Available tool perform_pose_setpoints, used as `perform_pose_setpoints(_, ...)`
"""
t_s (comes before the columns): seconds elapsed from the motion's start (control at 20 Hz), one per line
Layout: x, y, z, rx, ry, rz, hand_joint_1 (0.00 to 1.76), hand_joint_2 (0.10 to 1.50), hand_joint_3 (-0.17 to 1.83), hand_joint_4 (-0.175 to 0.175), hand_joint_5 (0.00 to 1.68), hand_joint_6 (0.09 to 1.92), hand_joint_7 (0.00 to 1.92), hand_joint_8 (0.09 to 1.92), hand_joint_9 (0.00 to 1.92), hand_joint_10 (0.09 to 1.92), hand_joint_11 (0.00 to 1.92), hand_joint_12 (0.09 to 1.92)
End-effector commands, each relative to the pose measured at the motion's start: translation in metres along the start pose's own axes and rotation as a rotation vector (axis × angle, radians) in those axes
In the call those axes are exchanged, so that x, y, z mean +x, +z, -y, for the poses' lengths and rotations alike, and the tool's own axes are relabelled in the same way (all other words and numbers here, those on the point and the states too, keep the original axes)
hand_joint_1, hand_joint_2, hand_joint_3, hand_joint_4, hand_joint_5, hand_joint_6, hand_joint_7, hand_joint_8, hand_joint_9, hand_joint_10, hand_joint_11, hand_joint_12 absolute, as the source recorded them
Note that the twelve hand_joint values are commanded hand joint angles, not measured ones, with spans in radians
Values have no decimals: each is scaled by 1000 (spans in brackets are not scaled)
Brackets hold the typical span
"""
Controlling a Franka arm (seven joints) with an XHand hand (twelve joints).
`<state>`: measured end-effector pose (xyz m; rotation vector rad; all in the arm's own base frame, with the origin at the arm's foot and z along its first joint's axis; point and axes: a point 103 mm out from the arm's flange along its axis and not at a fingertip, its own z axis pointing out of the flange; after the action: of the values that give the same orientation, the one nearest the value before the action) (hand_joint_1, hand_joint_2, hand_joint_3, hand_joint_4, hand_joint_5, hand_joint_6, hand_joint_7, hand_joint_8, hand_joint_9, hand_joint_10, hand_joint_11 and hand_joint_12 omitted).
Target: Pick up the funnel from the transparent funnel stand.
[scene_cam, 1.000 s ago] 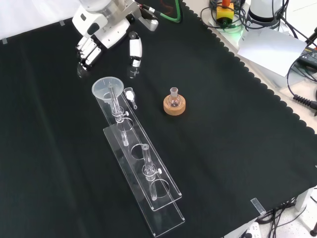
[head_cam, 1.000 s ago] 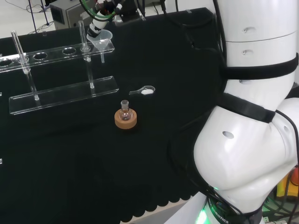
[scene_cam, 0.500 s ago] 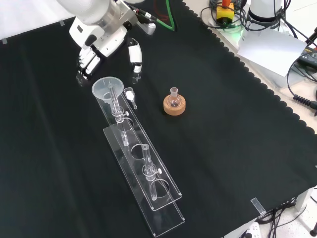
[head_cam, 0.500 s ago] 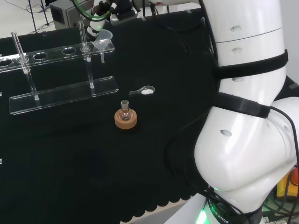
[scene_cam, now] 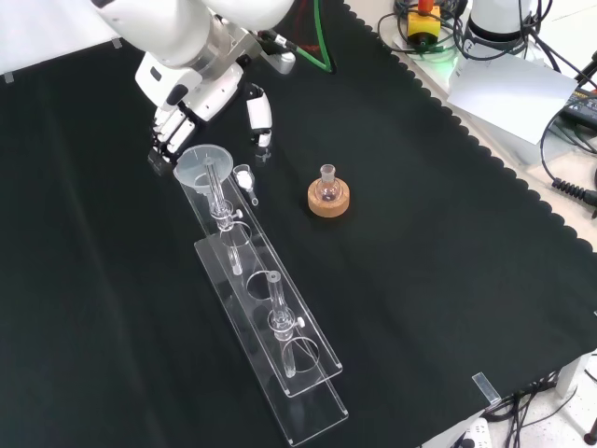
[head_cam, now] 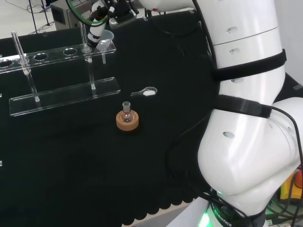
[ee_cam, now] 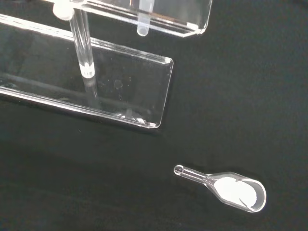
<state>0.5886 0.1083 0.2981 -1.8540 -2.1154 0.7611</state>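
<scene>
Sitting just below hand (scene_cam: 191,98): funnel (scene_cam: 198,166)

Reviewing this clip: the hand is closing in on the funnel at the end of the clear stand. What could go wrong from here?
1. The hand, fingers open, sits right beside the funnel; a finger might nudge its rim and tip it in its hole before any grasp.
2. The stand is light clear plastic; a sideways push could shift it.
3. The small scoop of white powder lies close to the stand's end and may get knocked.
</scene>
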Motion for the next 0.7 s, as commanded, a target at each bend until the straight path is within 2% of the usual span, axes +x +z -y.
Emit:
perform_pose_setpoints(0.05,-1,3,-7,21,4,30,602,641,402,-47,58,87,0,411,104,933,330,1465)
perform_pose_setpoints(0.7,-8,9,-20,19,8,49,608,637,411,-47,69,87,0,448,124,938,325,1465)
